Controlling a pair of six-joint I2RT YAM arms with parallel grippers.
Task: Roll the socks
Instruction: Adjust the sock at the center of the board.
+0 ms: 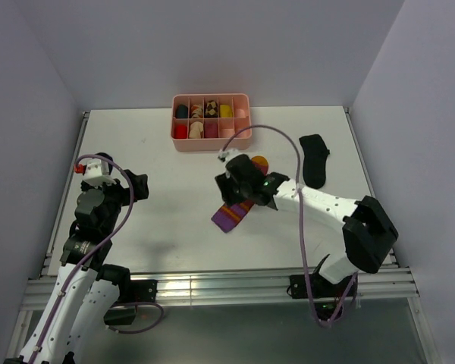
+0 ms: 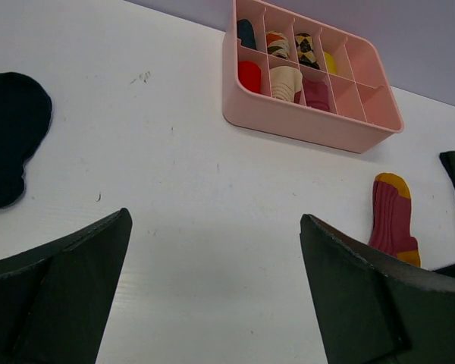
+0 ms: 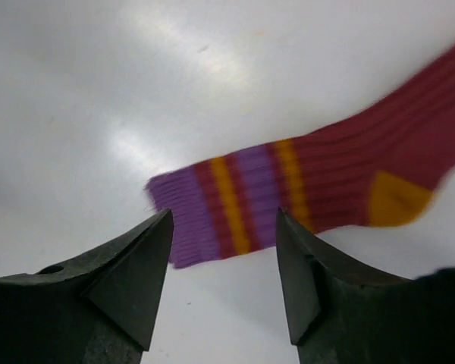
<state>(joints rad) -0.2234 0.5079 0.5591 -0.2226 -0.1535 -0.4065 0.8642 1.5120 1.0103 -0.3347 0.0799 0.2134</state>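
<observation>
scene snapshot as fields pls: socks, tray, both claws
striped sock: purple-and-maroon striped fabric sock, flat and unrolled, mid-table
black sock 1: short black fabric sock, flat, on the table's right side
black sock 2: second black sock, flat, seen clearly only from the left wrist
tray: pink divided plastic tray, far side of the table, colourful bundles in several compartments
right claw: open, above the striped sock's purple cuff end, not gripping
left claw: open, empty

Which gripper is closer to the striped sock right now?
Right. The right gripper is directly over the striped sock; the left gripper sits well off to its left.
</observation>
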